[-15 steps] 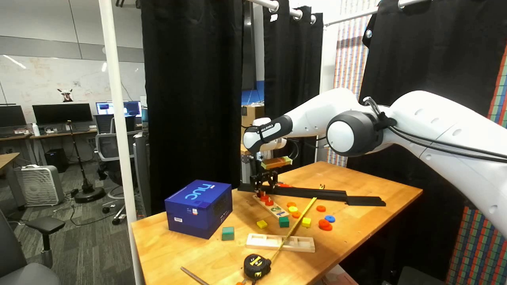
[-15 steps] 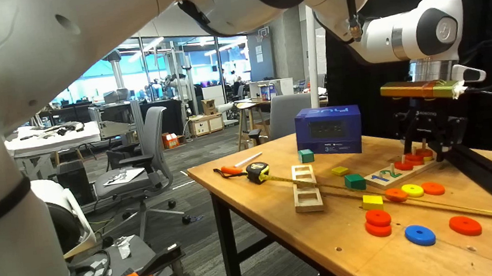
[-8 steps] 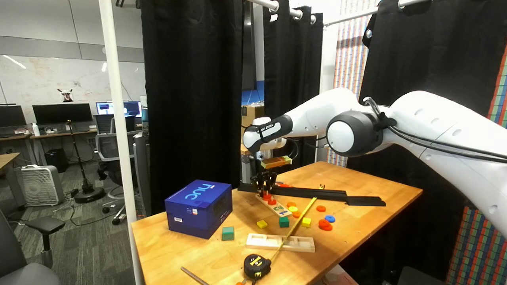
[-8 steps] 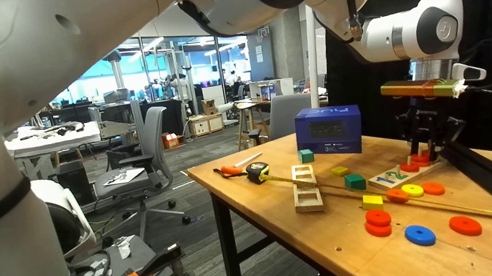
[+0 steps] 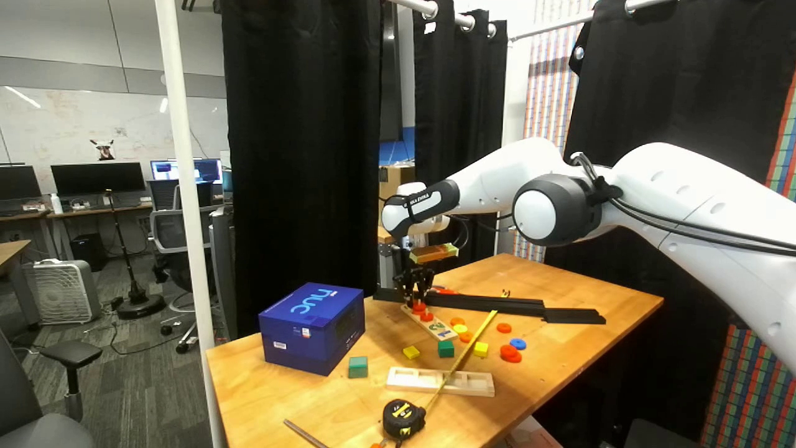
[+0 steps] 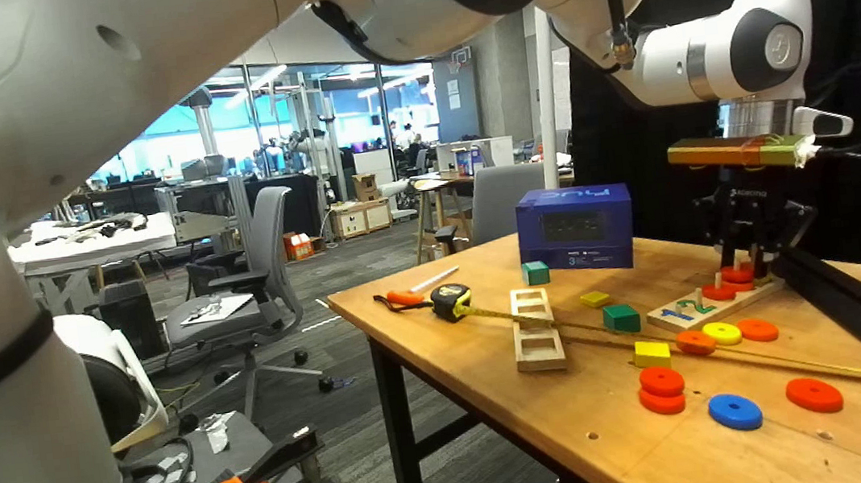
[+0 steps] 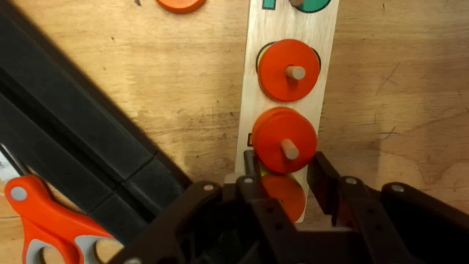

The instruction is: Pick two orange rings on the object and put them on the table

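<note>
The wooden peg board (image 7: 289, 27) lies on the table (image 6: 548, 422) and carries orange rings on its pegs. My gripper (image 7: 285, 161) is shut on an orange ring (image 7: 284, 128) on a middle peg, a fingertip at each side. That peg still pokes up through the ring, and another orange edge shows just under it. A neighbouring orange ring (image 7: 282, 66) sits free on its peg. Behind the fingers, a further orange ring (image 7: 285, 190) is partly covered, with a bit of yellow beside it. More orange rings lie on the table, such as a single one (image 6: 813, 396).
Black rails (image 6: 852, 315) and orange-handled scissors (image 7: 58, 220) lie close to the board. A tape measure (image 5: 404, 418) stretches its yellow blade across the table. Around it are a blue ring (image 6: 735, 411), a yellow ring (image 6: 722, 333), blocks, a slotted wooden tray (image 5: 398, 378) and a blue box (image 5: 311, 326).
The fingers have come together from wide apart onto the ring, and the peg board has shifted slightly. Since then the gripper and the ring have stayed at about the same height.
</note>
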Motion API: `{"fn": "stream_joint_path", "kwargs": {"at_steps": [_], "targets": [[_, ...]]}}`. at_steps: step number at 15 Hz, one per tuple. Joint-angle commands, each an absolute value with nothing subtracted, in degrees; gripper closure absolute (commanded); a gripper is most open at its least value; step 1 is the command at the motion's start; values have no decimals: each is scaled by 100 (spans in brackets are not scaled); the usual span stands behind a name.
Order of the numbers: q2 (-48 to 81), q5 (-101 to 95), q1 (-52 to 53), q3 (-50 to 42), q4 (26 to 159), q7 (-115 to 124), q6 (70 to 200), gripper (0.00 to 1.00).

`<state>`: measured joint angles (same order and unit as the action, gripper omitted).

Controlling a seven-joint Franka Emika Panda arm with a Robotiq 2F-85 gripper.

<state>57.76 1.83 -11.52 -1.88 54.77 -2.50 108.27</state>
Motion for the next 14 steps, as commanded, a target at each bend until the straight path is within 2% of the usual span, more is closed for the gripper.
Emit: {"fn": "stream_joint_path", "kwargs": {"at_steps": [1,14], "targets": [[5652,213,-1184,-170,5401,-279,10745,81],[4728,257,-1349,-259,6383,-209,11138,81]]}}
